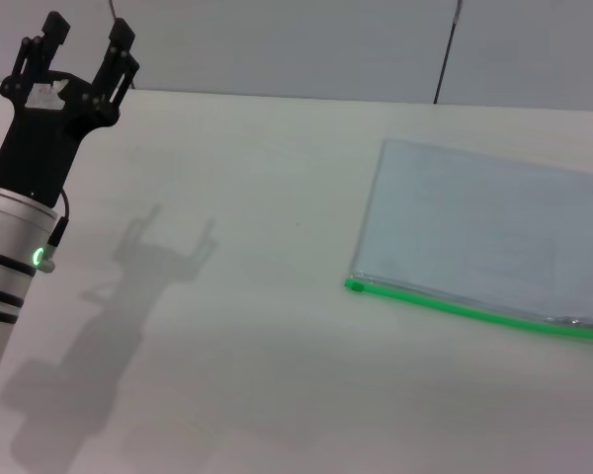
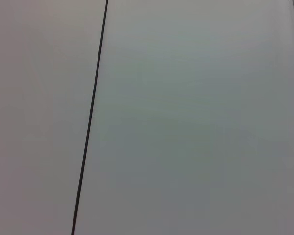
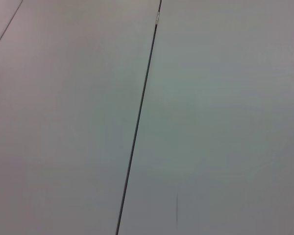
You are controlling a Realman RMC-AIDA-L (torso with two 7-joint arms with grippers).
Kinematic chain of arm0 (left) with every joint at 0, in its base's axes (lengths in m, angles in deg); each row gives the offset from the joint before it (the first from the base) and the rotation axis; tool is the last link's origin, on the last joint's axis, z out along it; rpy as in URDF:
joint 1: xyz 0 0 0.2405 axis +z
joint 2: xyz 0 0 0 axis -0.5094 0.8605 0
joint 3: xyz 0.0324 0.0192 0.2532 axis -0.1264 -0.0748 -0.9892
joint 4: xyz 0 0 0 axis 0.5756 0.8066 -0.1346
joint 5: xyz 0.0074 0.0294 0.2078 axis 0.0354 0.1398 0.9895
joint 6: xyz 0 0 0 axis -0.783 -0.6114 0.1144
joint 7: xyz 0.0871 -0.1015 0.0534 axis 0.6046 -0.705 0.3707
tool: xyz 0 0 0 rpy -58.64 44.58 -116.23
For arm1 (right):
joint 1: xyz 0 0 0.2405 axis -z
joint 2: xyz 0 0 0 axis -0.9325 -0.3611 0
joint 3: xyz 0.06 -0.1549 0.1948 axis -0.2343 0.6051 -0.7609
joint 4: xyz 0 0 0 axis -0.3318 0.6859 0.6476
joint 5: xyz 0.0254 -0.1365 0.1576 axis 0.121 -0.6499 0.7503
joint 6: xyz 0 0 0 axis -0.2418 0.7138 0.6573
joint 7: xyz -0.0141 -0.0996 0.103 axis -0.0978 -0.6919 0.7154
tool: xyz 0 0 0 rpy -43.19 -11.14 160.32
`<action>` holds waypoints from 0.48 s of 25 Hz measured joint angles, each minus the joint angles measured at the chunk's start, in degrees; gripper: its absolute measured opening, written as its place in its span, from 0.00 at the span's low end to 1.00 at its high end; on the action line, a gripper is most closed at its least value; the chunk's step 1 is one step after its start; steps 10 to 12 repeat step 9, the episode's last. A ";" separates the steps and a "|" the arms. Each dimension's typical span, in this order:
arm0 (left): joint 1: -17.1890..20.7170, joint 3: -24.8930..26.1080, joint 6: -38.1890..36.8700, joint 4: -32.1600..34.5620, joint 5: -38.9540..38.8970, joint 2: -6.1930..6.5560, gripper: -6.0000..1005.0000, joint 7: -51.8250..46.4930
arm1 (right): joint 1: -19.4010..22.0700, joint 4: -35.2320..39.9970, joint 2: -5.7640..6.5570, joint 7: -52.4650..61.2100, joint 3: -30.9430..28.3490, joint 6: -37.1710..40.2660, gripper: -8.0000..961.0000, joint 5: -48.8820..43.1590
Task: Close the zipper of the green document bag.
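The green document bag (image 1: 484, 237) lies flat on the white table (image 1: 247, 326) at the right, a translucent pale blue-grey pouch running off the right edge of the head view. Its zipper (image 1: 455, 306) is the bright green strip along the near long edge, with a small green end piece at its left corner (image 1: 355, 285). My left gripper (image 1: 87, 41) is raised at the far left, well away from the bag, its black fingers spread open and empty. The right gripper is out of view. Both wrist views show only grey wall panels.
A grey panelled wall (image 1: 277, 44) stands behind the table's far edge, with a dark seam (image 1: 445, 59). The left arm's shadow (image 1: 138, 286) falls on the table between the arm and the bag.
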 joint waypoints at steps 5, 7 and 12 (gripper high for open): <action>-0.07 0.00 -0.04 0.00 0.00 0.00 0.76 -0.02 | -0.05 0.00 -0.06 0.02 0.07 0.25 0.92 -0.01; -0.08 0.00 -0.05 0.00 0.00 0.00 0.76 -0.03 | -0.05 0.00 -0.06 0.03 0.09 0.27 0.92 -0.01; -0.09 0.00 -0.05 0.00 0.00 0.00 0.76 -0.04 | -0.05 0.00 -0.08 0.04 0.10 0.28 0.92 -0.01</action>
